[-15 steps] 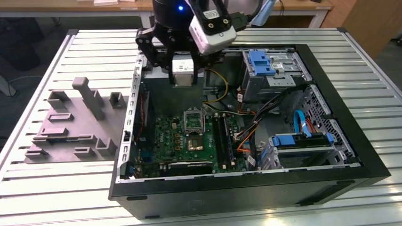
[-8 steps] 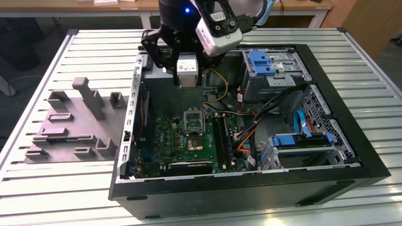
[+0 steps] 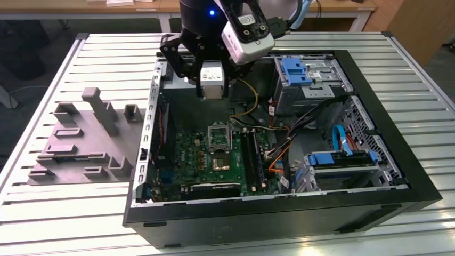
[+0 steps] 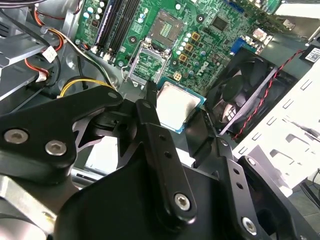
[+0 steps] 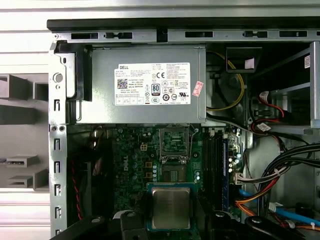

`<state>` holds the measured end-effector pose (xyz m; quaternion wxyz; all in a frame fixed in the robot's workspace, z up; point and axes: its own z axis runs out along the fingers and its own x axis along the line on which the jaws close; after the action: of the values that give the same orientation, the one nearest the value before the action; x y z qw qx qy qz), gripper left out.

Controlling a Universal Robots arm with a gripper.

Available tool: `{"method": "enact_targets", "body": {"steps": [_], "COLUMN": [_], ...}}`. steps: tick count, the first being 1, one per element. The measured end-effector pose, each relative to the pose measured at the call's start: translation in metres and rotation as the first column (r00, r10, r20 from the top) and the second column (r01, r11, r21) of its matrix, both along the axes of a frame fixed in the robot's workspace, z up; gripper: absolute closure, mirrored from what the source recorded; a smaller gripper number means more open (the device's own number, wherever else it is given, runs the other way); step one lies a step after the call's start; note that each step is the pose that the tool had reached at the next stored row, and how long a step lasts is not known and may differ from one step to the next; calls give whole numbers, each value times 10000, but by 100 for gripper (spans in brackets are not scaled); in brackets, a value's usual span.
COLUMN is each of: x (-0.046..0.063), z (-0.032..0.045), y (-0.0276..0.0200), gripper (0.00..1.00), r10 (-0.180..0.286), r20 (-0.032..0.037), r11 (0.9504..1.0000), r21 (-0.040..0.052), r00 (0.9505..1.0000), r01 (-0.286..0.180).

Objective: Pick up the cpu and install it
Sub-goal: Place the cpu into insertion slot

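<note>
cpu (image 5: 171, 207) in pincer (image 5: 172, 217), flat, top up

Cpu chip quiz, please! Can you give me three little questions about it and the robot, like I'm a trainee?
1. True or false: the cpu already sits in the socket on the green board.
2. What is the pincer shut on? A) a yellow cable B) the cpu C) the fan
3. Fill in: the drive brackets in the open case are coloured ____.
Key: 1 false, the pincer holds it, away from the socket; 2 B; 3 blue.
</note>
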<state>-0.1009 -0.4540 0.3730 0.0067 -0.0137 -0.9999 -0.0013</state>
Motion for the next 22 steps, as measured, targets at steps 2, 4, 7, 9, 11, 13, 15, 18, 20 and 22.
{"method": "enact_targets", "body": {"steps": [2,4,7,9,11,13,15,18,20,22], "x": [1,1,1,1,1,2,0,7,9,9], "z": [-3,-3,-4,-9,-26,-61,-99,-152,-162,-162], "y": [0,0,0,0,-3,-21,-30,-31,-31,-31], "gripper": [53,53,53,53,53,53,53,53,53,53], "r10": [0,0,1,1,3,16,48,78,77,77], "r20": [0,-1,0,2,2,2,1,1,1,-1], "r11": [10000,10000,10000,10000,10000,10000,10000,10000,10000,10000], "r21": [0,0,0,3,1,1,0,0,-1,-6], "r00": [10000,10000,10000,10000,10000,10000,10000,10000,10000,10000], "r01": [0,0,-1,-1,-3,-16,-48,-78,-77,-77]}}
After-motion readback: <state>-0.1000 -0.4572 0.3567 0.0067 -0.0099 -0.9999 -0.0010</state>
